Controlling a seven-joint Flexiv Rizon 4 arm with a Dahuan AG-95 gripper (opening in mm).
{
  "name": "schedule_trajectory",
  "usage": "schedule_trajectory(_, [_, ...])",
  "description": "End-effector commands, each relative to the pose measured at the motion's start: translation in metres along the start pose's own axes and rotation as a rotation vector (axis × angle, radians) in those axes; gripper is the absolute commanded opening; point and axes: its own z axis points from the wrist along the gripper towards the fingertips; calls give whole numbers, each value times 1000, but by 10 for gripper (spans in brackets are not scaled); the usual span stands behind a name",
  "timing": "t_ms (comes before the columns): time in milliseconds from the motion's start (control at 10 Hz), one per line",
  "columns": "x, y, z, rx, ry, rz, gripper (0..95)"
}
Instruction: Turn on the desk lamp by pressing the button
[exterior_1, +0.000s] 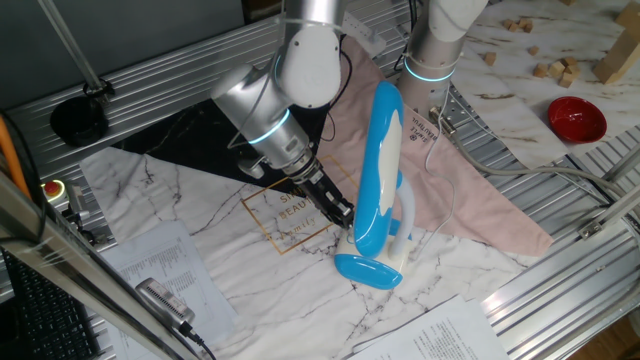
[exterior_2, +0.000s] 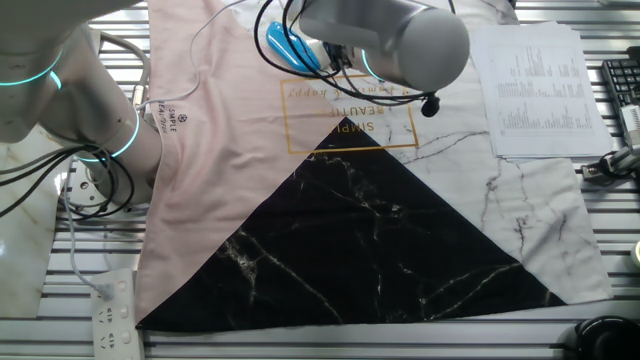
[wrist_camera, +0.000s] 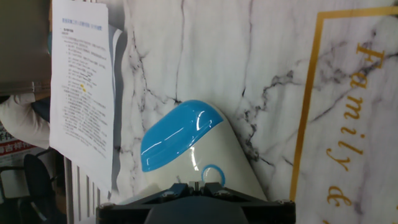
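The desk lamp (exterior_1: 383, 160) stands on the marble-print cloth, with a long sky-blue head, a white arm and an oval blue foot (exterior_1: 368, 270). In the hand view its foot (wrist_camera: 180, 134) is blue and white, with a blue ring button (wrist_camera: 213, 175) on the white part. My gripper (exterior_1: 343, 213) reaches down at the lamp's left side, close to the foot. In the hand view the fingertips (wrist_camera: 198, 185) are pressed together and sit right at the ring button's edge. The other fixed view shows only a blue bit of the lamp (exterior_2: 285, 45) behind the arm.
A red bowl (exterior_1: 576, 118) and several wooden blocks (exterior_1: 558, 68) lie at the far right. Printed papers (exterior_1: 160, 265) lie at the front left and beside the lamp foot (wrist_camera: 81, 93). My own arm's base (exterior_1: 432, 50) stands behind the lamp.
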Motion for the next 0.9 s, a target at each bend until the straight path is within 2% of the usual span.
schedule_trajectory(100, [-1, -1, 1, 5, 1, -4, 0])
schedule_trajectory(600, [-3, -2, -1, 37, 4, 1, 0])
schedule_trajectory(800, [-5, -3, 0, 72, 9, 6, 0])
schedule_trajectory(900, [-5, -3, 1, 71, 9, 7, 0])
